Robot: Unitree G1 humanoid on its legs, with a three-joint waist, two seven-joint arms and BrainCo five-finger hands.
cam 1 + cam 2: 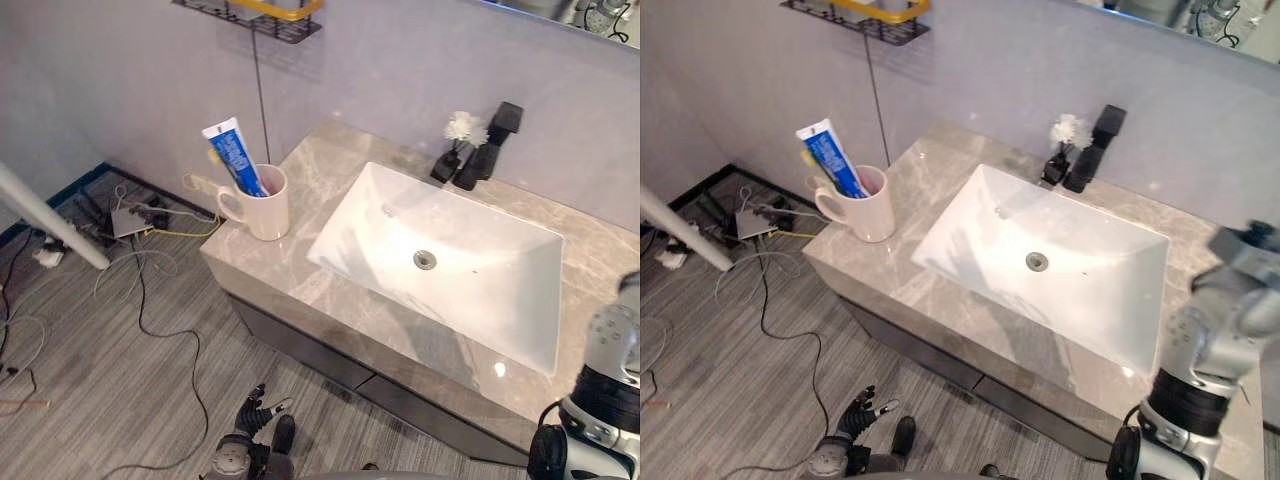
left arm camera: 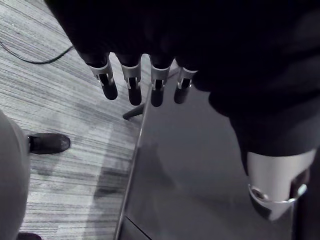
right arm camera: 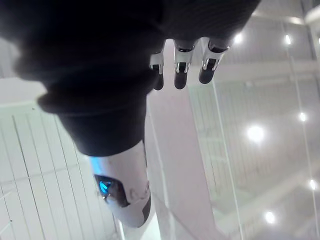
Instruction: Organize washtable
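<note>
A cream mug (image 1: pixel 265 205) stands on the left corner of the marble washtable (image 1: pixel 300 275). A blue toothpaste tube (image 1: pixel 234 155) and a yellow toothbrush (image 1: pixel 214 157) lean out of it. The white sink basin (image 1: pixel 450 265) fills the middle of the top. Behind it stand a black faucet (image 1: pixel 492 145) and a small dark vase with a white flower (image 1: pixel 462 128). My left hand (image 1: pixel 858 412) hangs low in front of the cabinet over the floor, its fingers (image 2: pixel 131 82) straight and holding nothing. My right hand (image 3: pixel 181 67) is open and empty, and its arm (image 1: pixel 1212 340) rises at the table's right end.
A black wire shelf (image 1: pixel 262 18) with a yellow rail hangs on the wall above the mug. Cables and a power strip (image 1: pixel 130 220) lie on the striped floor to the left. A white pole (image 1: pixel 50 225) slants there. A dark cabinet front (image 1: pixel 320 350) sits under the top.
</note>
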